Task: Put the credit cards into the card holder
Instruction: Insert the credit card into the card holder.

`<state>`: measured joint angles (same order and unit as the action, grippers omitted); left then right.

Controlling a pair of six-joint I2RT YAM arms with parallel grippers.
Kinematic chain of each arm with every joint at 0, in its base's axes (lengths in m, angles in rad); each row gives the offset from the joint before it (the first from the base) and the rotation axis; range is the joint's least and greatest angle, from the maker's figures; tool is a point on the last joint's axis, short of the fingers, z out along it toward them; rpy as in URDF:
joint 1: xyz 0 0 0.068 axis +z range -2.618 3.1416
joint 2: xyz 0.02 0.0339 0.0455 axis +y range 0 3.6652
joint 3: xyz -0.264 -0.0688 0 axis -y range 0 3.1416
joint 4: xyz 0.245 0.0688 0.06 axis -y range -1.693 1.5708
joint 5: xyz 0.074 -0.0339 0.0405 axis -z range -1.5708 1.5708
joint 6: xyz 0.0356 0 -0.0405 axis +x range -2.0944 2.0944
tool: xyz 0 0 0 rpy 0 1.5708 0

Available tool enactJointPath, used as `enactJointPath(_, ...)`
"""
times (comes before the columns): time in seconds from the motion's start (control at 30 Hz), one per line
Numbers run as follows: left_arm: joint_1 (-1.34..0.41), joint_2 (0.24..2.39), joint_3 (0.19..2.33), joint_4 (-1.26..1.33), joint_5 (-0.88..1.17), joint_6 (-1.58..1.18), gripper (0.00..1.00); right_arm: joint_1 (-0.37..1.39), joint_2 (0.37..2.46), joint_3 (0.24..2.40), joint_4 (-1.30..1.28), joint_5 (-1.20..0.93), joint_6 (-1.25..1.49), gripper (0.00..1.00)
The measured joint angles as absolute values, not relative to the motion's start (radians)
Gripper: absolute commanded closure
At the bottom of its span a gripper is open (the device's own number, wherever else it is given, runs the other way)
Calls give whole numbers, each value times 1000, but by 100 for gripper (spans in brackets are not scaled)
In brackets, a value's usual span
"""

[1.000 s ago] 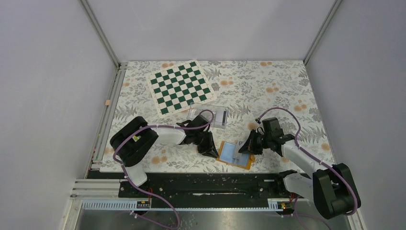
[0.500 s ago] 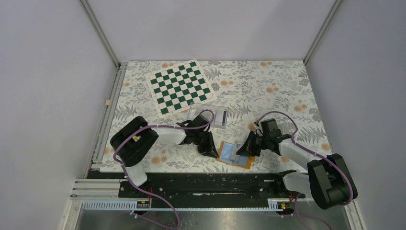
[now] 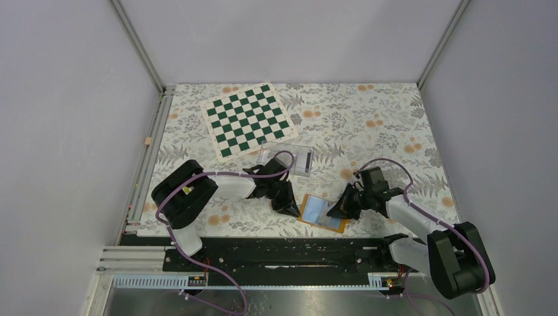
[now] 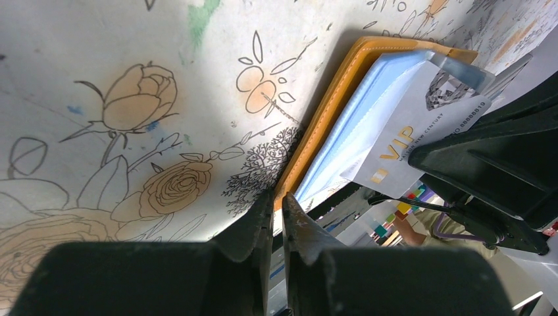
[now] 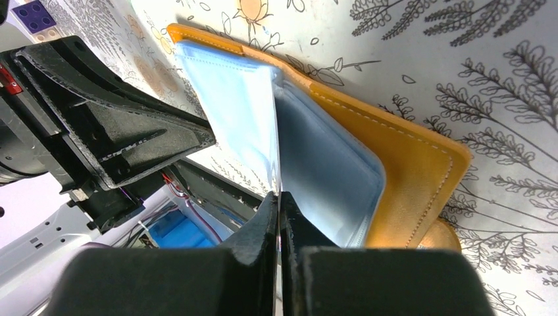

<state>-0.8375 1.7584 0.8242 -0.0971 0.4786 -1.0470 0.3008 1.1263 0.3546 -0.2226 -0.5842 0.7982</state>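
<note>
Jaws of the right gripper are pressed flat on a thin credit card. Its own camera sees the card edge-on, while the left wrist view shows the pale face marked VIP. The card's free end reaches out over the light blue inside of the card holder, which lies open on the table.

The left gripper sits at the holder's opposite side. Its jaws are drawn narrow, and the orange rim runs straight into the slit between them, so it appears to pinch that edge and steady it.

The holder lies between the two grippers with its long axis running roughly from one to the other. The right arm is the one bearing the card, so the coming push looks to go along that axis, away from the right gripper and toward the left one.

A clear box stands just beyond the holder, and a chessboard lies farther beyond it, to the left.
</note>
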Motion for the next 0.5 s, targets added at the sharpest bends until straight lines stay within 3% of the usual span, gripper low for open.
enactJointPath(0.5,-838,1766,832,-100,480,-1047,90,301,1069,336,-203,-561,802,100)
